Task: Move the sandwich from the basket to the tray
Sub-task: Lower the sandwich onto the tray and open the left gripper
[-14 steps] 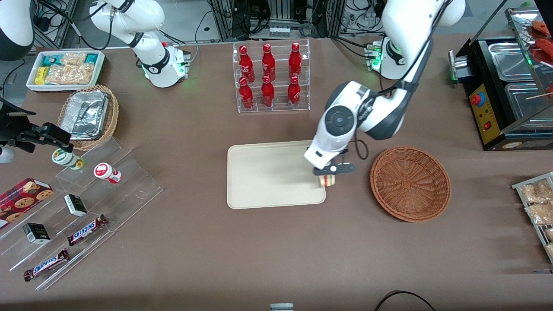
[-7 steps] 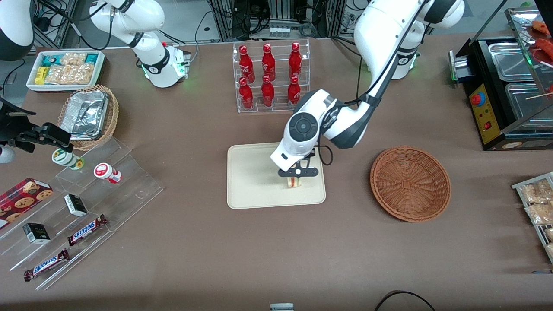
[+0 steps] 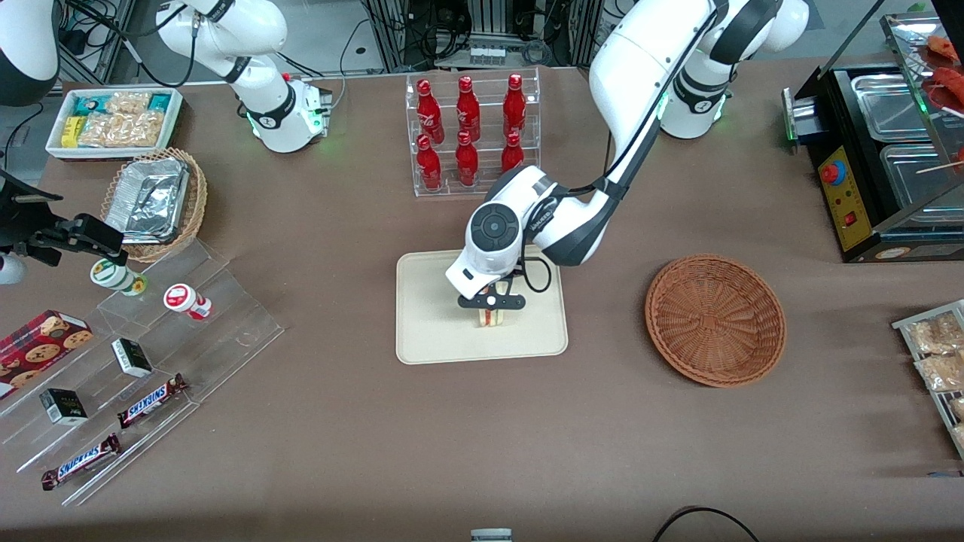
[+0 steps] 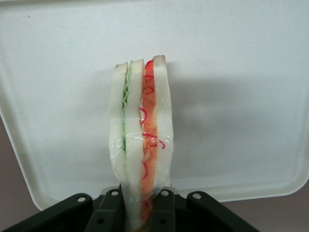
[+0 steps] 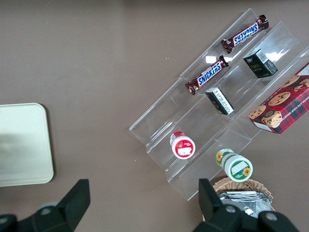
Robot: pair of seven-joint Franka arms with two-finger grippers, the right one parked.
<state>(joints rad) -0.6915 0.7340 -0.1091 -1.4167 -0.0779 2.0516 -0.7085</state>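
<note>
We read "SNICKERS" on two chocolate bars (image 5: 208,77) (image 5: 245,34) lying on the clear stepped display rack (image 5: 159,121). No other text is legible to us, and the end effector (image 3: 491,310) carries none.

The gripper (image 3: 491,302) covers part of the sandwich (image 3: 490,318) in the front view. In the left wrist view the picture's edge cuts off the sandwich's held end and part of the tray (image 4: 241,58), so whether they touch stays unclear.
</note>
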